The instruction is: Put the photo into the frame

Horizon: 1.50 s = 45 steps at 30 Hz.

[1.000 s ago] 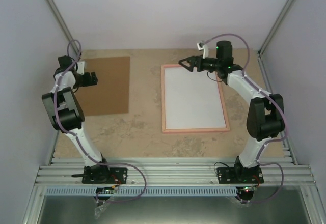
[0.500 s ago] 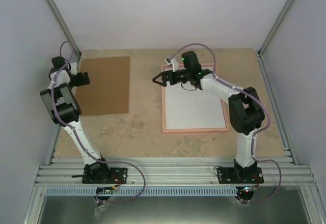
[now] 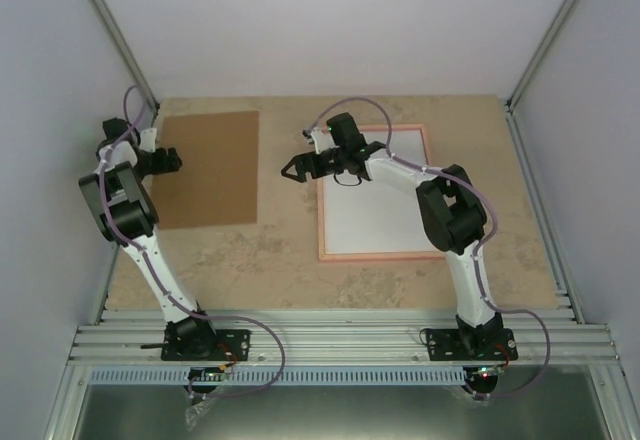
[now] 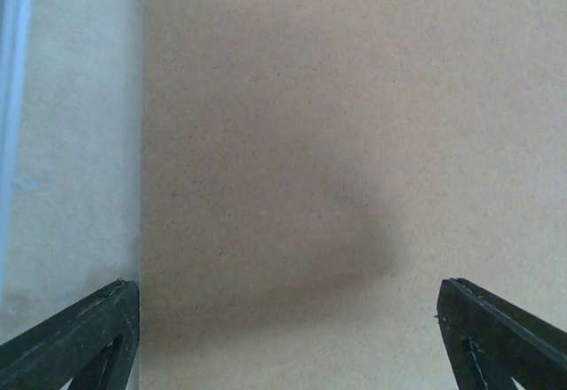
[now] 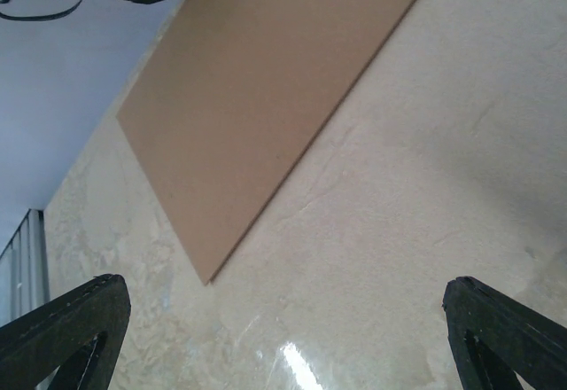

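Note:
The pink frame lies flat at the right of the table. A white sheet fills it, the photo with its plain back up. My right gripper hangs open over bare table just left of the frame's far-left corner, nothing between its fingers. My left gripper is open at the left edge of the brown backing board. In the left wrist view its fingertips straddle the board, one over the table, one over the board.
The backing board lies at the far left, its near corner showing in the right wrist view beside marbled table. The right arm's forearm crosses the frame's far part. Grey walls close in on both sides.
The right arm has swung left from the frame's far edge to the gap between frame and board. The left gripper came down at the board's left edge.

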Tool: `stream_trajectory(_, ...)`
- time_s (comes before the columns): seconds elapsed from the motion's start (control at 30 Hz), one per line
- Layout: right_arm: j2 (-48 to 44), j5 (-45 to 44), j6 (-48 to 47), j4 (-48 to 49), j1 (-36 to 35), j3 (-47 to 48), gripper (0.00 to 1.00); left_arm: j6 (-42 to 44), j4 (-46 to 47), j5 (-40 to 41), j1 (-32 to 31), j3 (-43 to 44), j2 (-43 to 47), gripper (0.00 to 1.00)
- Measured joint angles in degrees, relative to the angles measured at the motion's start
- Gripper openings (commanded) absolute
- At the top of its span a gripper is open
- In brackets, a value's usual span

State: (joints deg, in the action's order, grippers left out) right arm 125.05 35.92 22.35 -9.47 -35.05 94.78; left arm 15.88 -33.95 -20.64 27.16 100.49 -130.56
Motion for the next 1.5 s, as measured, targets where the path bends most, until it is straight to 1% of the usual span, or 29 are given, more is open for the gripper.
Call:
stream_trajectory(0.13, 3.6, -0.7, 1.1, 0.0, -1.7, 3.4, 0.98, 2.2, 2.2, -0.9, -0.4, -6.4, 3.6, 0.92)
stream_trajectory(0.27, 8.0, -1.7, 3.0, -0.2, -3.5, 8.3, 0.98, 3.4, 3.7, -1.1, -1.2, -11.0, 6.3, 0.91)
stream_trajectory(0.4, 12.6, -7.2, 6.7, -2.7, -5.4, 14.2, 0.98, 3.7, 5.0, -1.7, -1.2, -12.8, 7.1, 0.91)
stream_trajectory(0.5, 15.4, -13.0, 9.8, -5.8, -7.1, 18.3, 0.98, 3.8, 5.7, -2.3, -1.2, -13.9, 7.7, 0.91)
stream_trajectory(0.67, 18.1, -16.9, 13.6, -7.6, -8.7, 21.5, 0.98, 4.1, 6.6, -3.3, -1.4, -16.5, 9.3, 0.90)
stream_trajectory(0.9, 19.4, -14.4, 18.1, -5.5, -8.5, 22.5, 0.97, 5.6, 7.3, -4.2, -3.1, -20.8, 11.9, 0.86)
stream_trajectory(0.97, 19.5, -13.3, 19.4, -4.9, -8.2, 22.2, 0.95, 6.3, 7.7, -3.6, -3.8, -21.7, 12.5, 0.85)
stream_trajectory(1.07, 19.3, -9.9, 21.7, -2.4, -7.0, 20.7, 0.92, 6.8, 8.5, -3.4, -3.9, -22.9, 13.1, 0.84)
stream_trajectory(1.2, 18.6, -6.3, 23.8, -0.5, -5.3, 18.9, 0.92, 7.1, 8.7, -3.4, -4.3, -24.7, 14.4, 0.83)
stream_trajectory(1.4, 15.7, -5.2, 24.0, -2.3, -4.5, 16.8, 0.92, 7.7, 8.7, -3.8, -5.1, -27.1, 16.0, 0.82)
stream_trajectory(1.5, 12.5, -5.1, 23.8, -2.6, -4.5, 14.9, 0.92, 7.7, 8.8, -3.8, -5.4, -28.2, 16.8, 0.82)
